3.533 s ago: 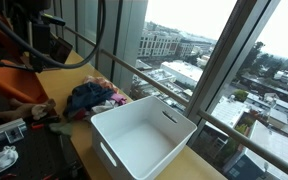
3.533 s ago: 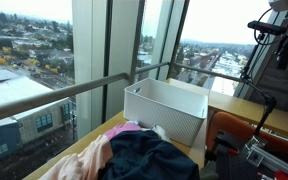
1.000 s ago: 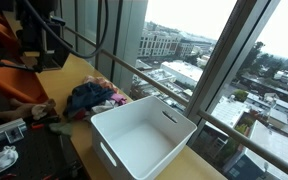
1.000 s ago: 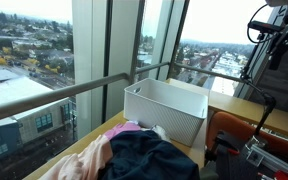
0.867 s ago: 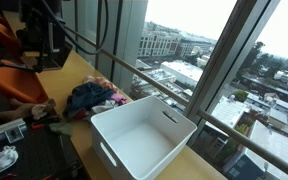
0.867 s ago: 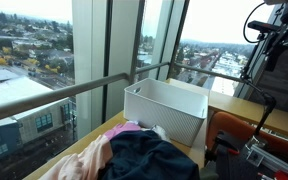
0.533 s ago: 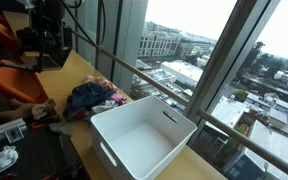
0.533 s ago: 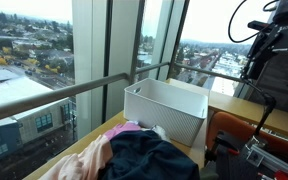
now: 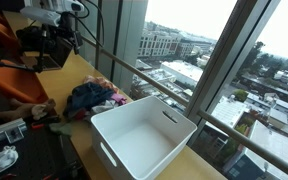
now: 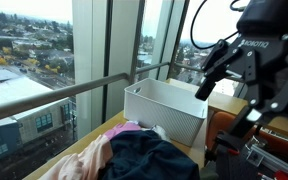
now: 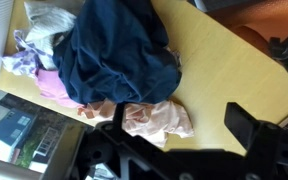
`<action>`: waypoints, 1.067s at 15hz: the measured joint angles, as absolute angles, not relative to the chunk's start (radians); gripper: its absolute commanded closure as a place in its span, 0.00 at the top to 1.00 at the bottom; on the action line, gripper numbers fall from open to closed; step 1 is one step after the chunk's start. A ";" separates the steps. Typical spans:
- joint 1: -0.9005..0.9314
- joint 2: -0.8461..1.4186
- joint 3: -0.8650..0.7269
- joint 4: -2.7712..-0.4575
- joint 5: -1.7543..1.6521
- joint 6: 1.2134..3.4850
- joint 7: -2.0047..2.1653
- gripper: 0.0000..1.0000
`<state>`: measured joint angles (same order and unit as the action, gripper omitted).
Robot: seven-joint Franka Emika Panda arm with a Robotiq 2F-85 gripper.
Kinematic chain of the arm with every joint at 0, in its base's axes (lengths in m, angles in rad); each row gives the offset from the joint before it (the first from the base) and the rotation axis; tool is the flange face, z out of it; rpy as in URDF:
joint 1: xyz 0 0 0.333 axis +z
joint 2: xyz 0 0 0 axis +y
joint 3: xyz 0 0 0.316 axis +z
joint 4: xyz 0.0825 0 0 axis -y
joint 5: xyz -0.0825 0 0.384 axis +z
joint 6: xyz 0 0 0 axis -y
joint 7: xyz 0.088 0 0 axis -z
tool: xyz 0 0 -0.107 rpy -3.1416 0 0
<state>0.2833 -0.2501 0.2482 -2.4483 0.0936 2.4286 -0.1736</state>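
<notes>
Wrist view shows pincer (image 11: pixel 179 138) spread wide, empty, above clothes pile (image 11: pixel 109 65) at tabletop (image 11: pixel 229 80) edge.

In an exterior view the camera looks down over the bin (image 9: pixel 144 140) toward the clothes pile (image 9: pixel 92 98) beyond it. In an exterior view it sits low, facing across the clothes pile (image 10: pixel 134 155) toward the bin (image 10: pixel 169 108). The wrist view looks closely down on the clothes pile (image 11: pixel 114 60).

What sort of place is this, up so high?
Probably an upper-floor office or lab in a city high-rise: tall windows look down on rooftops, and a wooden table holds a white bin and a clothes pile.
</notes>
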 measured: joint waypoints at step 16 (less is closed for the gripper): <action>0.136 0.213 0.164 -2.423 -0.099 2.670 -0.270 1.00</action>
